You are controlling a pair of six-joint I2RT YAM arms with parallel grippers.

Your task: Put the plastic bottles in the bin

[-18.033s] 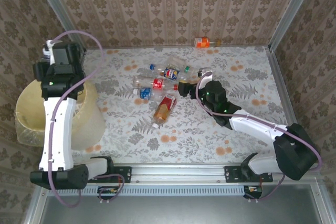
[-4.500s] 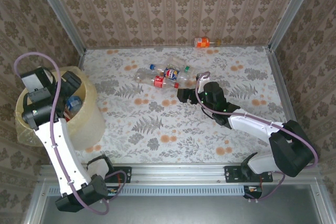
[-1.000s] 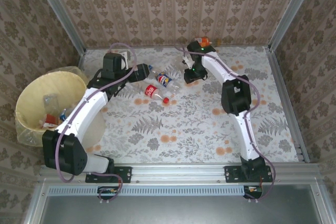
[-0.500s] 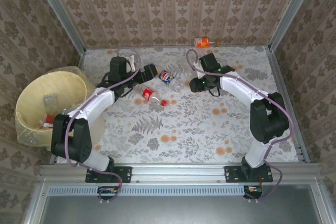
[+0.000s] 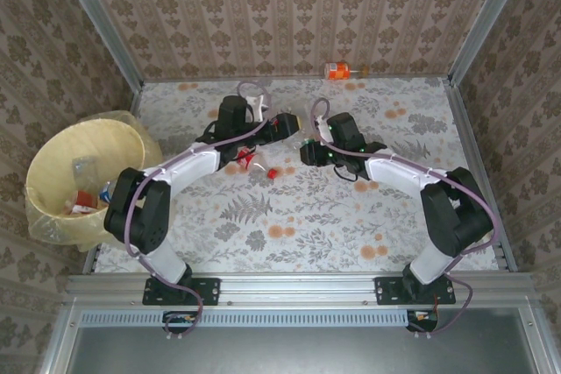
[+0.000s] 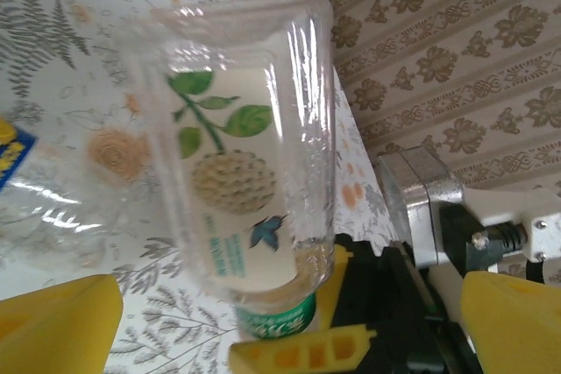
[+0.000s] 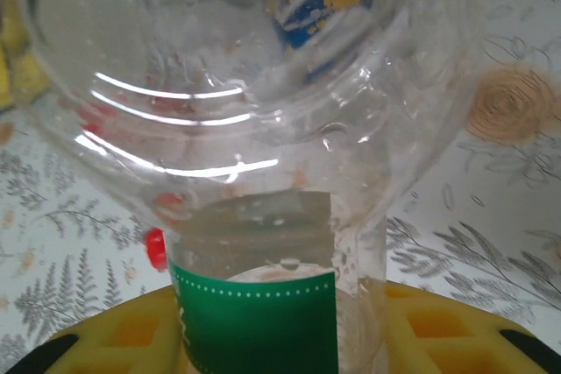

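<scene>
Green-capped bottle [image 6: 263,67], leaf-and-bird label [image 6: 230,194]

A clear green-capped bottle [image 6: 250,155] sits at centre. A red-labelled bottle [image 5: 246,160] lies near-left of it, and an orange bottle [image 5: 337,70] lies far. The pale yellow bin [image 5: 66,151], left, holds others.

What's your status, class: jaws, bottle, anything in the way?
Right jaws shut on green-capped bottle, at its neck. Left jaws open, just short of its body. Red-label bottle lies loose nearby.
</scene>
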